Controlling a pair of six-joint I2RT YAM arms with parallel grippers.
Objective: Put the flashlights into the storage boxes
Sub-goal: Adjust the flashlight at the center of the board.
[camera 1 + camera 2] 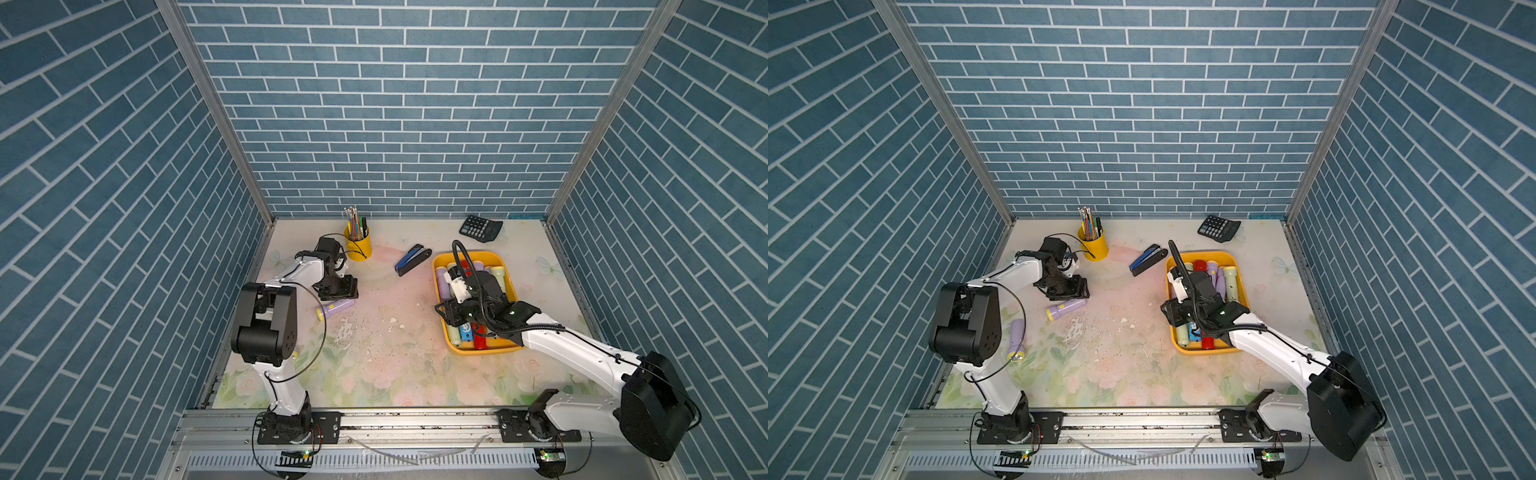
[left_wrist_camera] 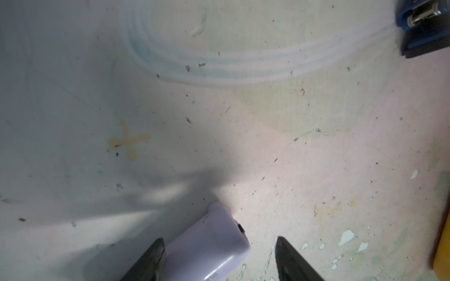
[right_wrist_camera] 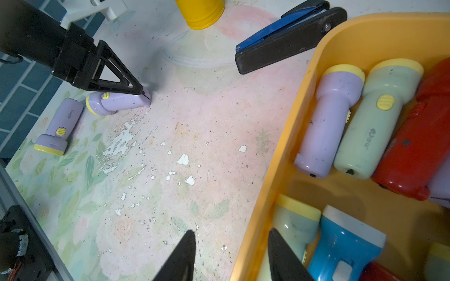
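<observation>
Overhead, a floral bench point(image 1: 395, 374). The left gripper point(image 2: 219, 239) has its fingers open, straddling the tail of a lilac flashlight point(image 2: 207, 245) lying toward the bench's left edge. A second lilac flashlight point(image 1: 1017, 338) lies nearer that edge. The right gripper point(image 3: 231, 231), fingers parted and empty, hovers at the rim of the yellow tray point(image 1: 473, 255) by the right edge, where more flashlights point(image 3: 379, 126) lie.

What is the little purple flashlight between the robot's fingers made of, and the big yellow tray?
The stubby lilac flashlight looks like smooth moulded plastic: rounded edges, soft sheen, small dark scuffs. The shallow yellow tray also seems plastic: one-piece rounded corners, raised rim, dull gloss.
</observation>
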